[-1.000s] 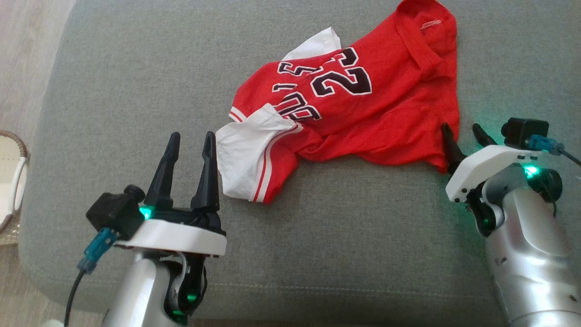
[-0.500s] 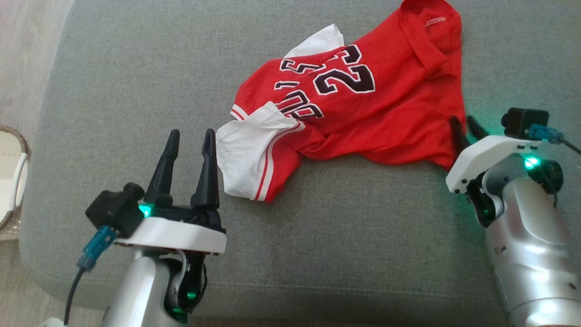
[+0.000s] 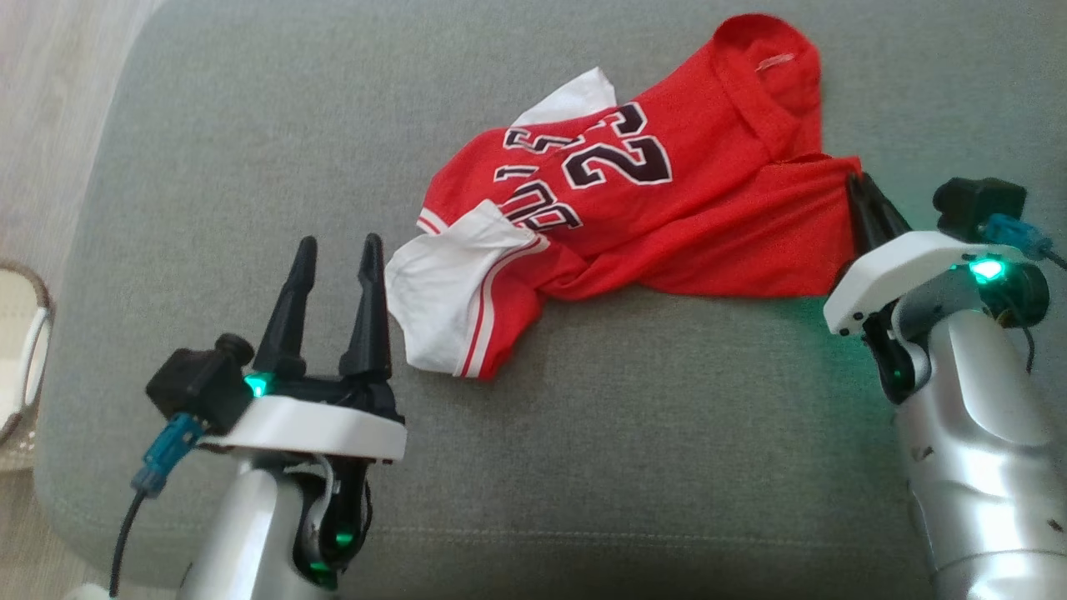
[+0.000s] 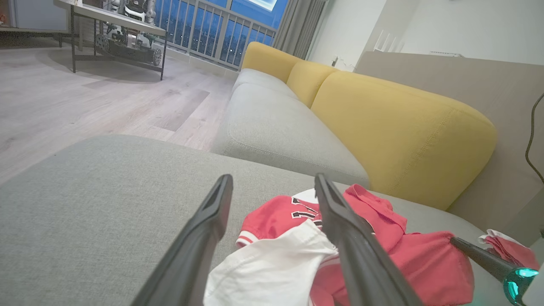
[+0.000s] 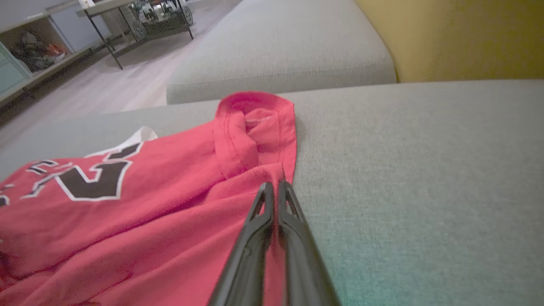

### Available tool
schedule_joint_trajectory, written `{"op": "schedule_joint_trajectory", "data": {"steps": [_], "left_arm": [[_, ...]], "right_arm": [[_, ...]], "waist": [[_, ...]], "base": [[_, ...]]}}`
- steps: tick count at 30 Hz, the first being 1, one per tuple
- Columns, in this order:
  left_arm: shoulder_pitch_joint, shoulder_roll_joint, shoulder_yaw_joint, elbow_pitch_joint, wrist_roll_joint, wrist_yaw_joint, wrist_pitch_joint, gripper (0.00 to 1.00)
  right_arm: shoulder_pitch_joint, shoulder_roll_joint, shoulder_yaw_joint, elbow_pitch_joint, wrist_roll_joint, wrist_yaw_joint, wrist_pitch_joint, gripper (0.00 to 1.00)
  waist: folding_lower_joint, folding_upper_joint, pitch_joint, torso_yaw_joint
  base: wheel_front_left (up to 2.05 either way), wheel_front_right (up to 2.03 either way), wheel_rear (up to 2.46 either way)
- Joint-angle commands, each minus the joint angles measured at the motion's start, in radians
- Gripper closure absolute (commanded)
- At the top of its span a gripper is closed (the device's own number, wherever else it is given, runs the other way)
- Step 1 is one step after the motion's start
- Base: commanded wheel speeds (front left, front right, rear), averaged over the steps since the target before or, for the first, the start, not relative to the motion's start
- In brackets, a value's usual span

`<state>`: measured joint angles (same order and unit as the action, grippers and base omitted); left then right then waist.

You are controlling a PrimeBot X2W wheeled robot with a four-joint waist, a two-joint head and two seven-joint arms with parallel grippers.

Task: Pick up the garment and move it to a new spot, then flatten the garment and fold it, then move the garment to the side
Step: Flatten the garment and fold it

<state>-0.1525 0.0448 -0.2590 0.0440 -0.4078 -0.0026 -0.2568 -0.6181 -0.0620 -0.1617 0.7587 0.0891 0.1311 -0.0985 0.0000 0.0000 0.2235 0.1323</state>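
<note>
On the grey cushion [image 3: 583, 467] our right gripper [image 3: 859, 187] is clamped on an edge of the crumpled red jersey [image 3: 667, 217], our left gripper [image 3: 339, 242] gapes empty beside its white sleeve [image 3: 433, 287], and we judge lifting, flattening and folding all remain.

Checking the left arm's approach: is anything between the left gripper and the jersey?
Nothing visible. The open left gripper sits just beside the jersey's white sleeve, with only a strip of bare cushion between. The right gripper is shut on the jersey's right edge.
</note>
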Motion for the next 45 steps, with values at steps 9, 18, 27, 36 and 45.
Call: {"op": "schedule_joint_trajectory", "data": {"steps": [9, 18, 27, 36, 45], "left_arm": [[0.005, 0.005, 0.064, -0.019, 0.017, 0.004, -0.005, 0.0], [-0.026, 0.007, 0.043, 0.187, 0.106, 0.011, -0.005, 0.0], [-0.119, 0.019, 0.065, 0.375, 0.157, 0.043, -0.005, 0.0], [-0.144, 0.016, 0.1, 0.457, 0.146, 0.07, -0.005, 0.0], [-0.217, 0.014, 0.091, 0.581, 0.123, 0.051, 0.004, 0.0]], "right_arm": [[0.14, 0.012, 0.031, -0.273, 0.042, 0.0, 0.09, 1.0], [0.185, 0.012, 0.053, -0.385, 0.085, 0.0, 0.148, 1.0], [0.179, 0.012, 0.091, -0.402, 0.113, 0.0, 0.151, 1.0], [0.174, 0.012, 0.094, -0.39, 0.112, 0.0, 0.141, 1.0], [0.164, 0.012, 0.095, -0.39, 0.103, 0.0, 0.143, 1.0]], "waist": [[0.0, 0.0, -0.052, -0.053], [0.0, 0.0, -0.026, -0.099], [0.0, 0.0, 0.002, -0.115], [0.0, 0.0, 0.006, -0.123], [0.0, 0.0, 0.029, -0.14]], "base": [[0.0, 0.0, 0.0], [0.0, 0.0, 0.0], [0.0, 0.0, 0.0], [0.0, 0.0, 0.0], [0.0, 0.0, 0.0]]}}
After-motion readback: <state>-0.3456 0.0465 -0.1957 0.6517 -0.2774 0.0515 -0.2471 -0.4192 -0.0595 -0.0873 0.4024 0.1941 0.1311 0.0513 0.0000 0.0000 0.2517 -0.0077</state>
